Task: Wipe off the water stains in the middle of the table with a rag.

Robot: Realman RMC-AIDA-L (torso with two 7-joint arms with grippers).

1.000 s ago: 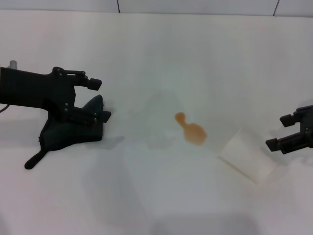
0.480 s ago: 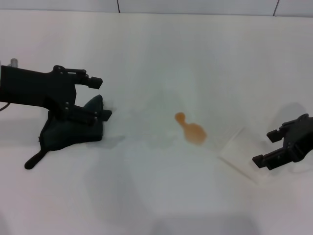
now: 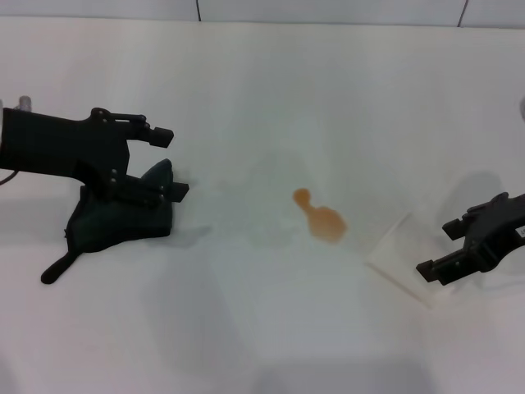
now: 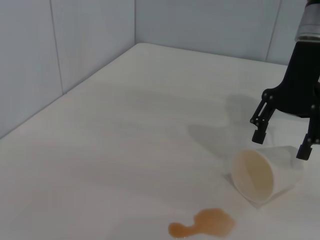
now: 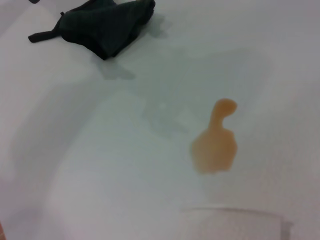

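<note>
The water stains (image 3: 321,218) form a small orange-brown blot mid-table, also visible in the left wrist view (image 4: 205,223) and the right wrist view (image 5: 215,145). The rag (image 3: 115,217), dark green-black with a thin tail, lies crumpled at the left of the table (image 3: 262,82). My left gripper (image 3: 168,162) stands open over the rag's right end, its near finger well above the cloth. The rag (image 5: 107,25) shows far off in the right wrist view. My right gripper (image 3: 439,248) is open at the right, just above a tipped cup.
A white paper cup (image 3: 406,258) lies on its side right of the stains, its mouth (image 4: 255,175) facing them. In the left wrist view the right gripper (image 4: 280,145) hangs over the cup. Dark seam lines run along the table's far edge.
My right gripper has moved left and toward the near edge, coming over the tipped cup. The left gripper and the rag have hardly shifted.
</note>
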